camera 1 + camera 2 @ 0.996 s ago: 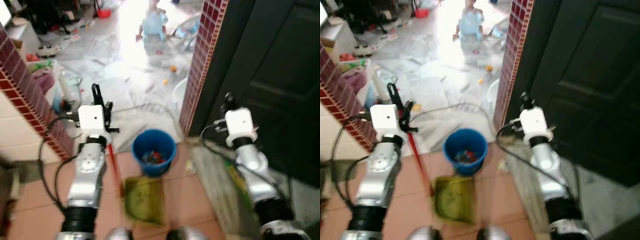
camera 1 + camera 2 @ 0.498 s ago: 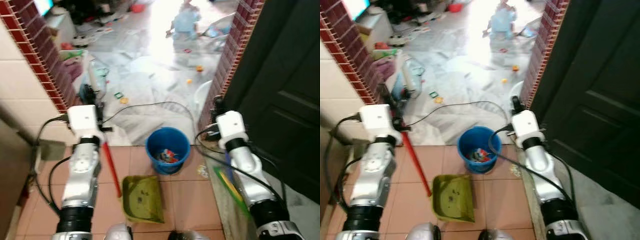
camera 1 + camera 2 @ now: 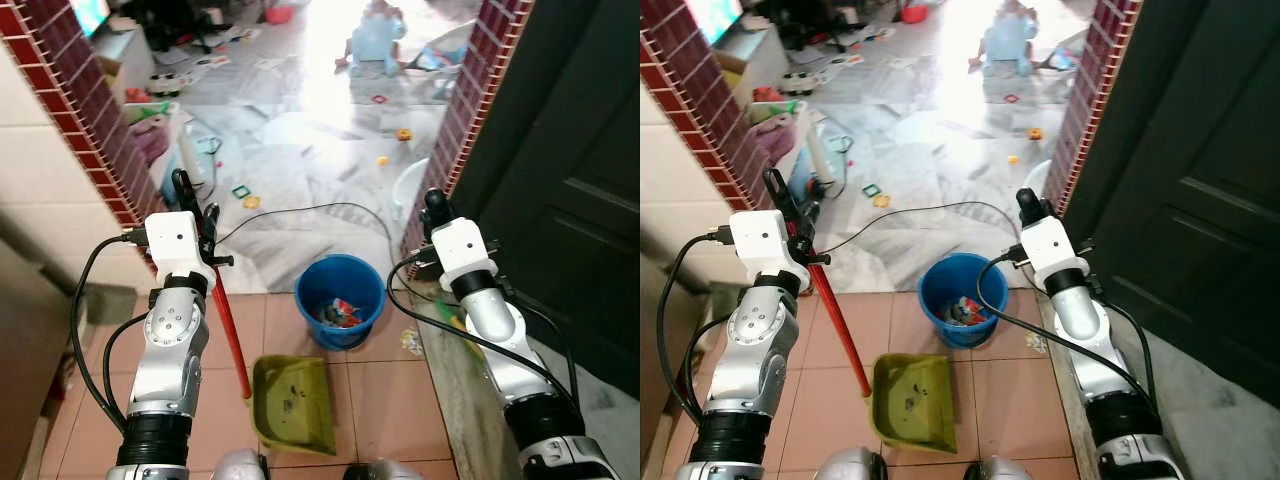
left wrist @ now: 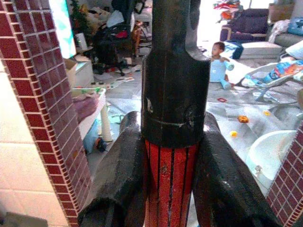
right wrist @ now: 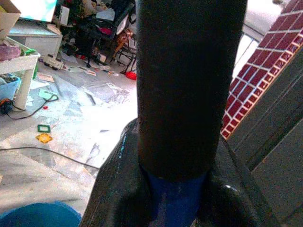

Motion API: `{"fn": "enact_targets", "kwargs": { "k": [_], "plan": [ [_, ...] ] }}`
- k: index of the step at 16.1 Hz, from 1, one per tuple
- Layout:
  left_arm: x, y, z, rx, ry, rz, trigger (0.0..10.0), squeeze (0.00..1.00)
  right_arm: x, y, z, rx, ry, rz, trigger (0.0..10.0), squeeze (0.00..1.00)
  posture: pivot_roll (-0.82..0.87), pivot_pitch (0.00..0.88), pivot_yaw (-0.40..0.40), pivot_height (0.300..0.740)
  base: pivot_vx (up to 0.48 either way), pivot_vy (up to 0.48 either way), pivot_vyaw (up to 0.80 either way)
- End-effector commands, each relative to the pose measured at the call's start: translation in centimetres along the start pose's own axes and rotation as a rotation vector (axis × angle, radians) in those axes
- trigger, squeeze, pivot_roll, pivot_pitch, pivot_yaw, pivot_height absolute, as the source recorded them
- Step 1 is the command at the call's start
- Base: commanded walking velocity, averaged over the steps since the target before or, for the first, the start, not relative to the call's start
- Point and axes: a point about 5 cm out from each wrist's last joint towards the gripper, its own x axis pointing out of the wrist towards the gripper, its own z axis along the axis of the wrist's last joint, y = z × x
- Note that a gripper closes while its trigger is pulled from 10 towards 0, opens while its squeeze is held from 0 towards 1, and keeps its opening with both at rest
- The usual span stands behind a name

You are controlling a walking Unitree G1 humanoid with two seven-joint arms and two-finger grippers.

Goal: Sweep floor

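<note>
Two tools are in hand. The left gripper [image 4: 171,165] clamps the red dustpan handle [image 3: 837,320], keeping the green dustpan [image 3: 912,400] flat on the tiles before the blue bucket [image 3: 958,297]. The right gripper [image 5: 176,189] is closed around a blue-and-black broom handle [image 5: 189,85], apparently ready for sweeping.

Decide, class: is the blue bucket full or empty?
Neither: the blue bucket stands upright, with a few colourful scraps on its bottom and bare walls above.
</note>
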Motion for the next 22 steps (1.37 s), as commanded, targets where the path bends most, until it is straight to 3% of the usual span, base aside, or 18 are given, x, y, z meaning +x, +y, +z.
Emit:
{"fn": "enact_targets", "kwargs": {
  "k": [1, 4, 5, 10, 14, 17, 19, 22],
  "plan": [
    [0.3, 0.1, 1.4, 0.003, -0.056, 0.004, 10.0, 0.0, 0.9, 0.8, 1.0, 0.08, -0.037, 0.052, 10.0, 0.0, -0.06, 0.0, 0.004, 0.74, 0.0, 0.0, 0.0],
    [0.2, 0.5, 0.9, 0.006, -0.035, 0.038, 10.0, 0.0, 0.8, 3.0, 0.6, 0.24, 0.002, 0.177, 10.0, 0.0, -0.06, 0.0, 0.005, 0.74, 0.0, 0.0, 0.0],
    [0.3, 0.7, 0.4, 0.01, -0.016, 0.057, 10.0, 0.0, 0.4, 4.4, 0.0, 0.311, 0.046, 0.229, 10.0, 0.0, -0.06, 0.0, 0.003, 0.74, 0.0, 0.0, 0.0],
    [0.3, 1.9, -2.4, 0.091, 0.056, 0.134, 10.0, 0.0, -0.1, 6.0, 0.4, 0.356, 0.063, 0.375, 10.0, 0.0, -0.07, 0.0, -0.008, 0.74, 0.0, 0.0, 0.0],
    [1.2, 1.1, -3.8, 0.126, 0.075, 0.119, 10.0, 0.0, -0.2, 6.2, 1.6, 0.434, 0.071, 0.444, 10.0, 0.0, -0.1, 0.02, -0.026, 0.74, 0.0, 0.0, 0.0],
    [2.0, -0.8, -4.5, 0.117, 0.1, 0.094, 10.0, 0.0, -0.6, 5.7, 4.5, 0.504, 0.038, 0.605, 10.0, 0.0, -0.13, 0.042, -0.023, 0.74, 0.0, 0.0, 0.0],
    [2.3, -2.2, -4.7, 0.116, 0.106, 0.059, 10.0, 0.0, -1.9, 3.3, 5.9, 0.474, 0.032, 0.749, 10.0, 0.0, -0.16, 0.061, -0.019, 0.74, 0.0, 0.0, 0.0],
    [2.3, -2.7, -5.1, 0.117, 0.104, 0.048, 10.0, 0.0, -3.9, 0.4, 4.8, 0.426, 0.129, 0.825, 10.0, 0.0, -0.18, 0.079, -0.019, 0.74, 0.0, 0.0, 0.0]
  ]
}}
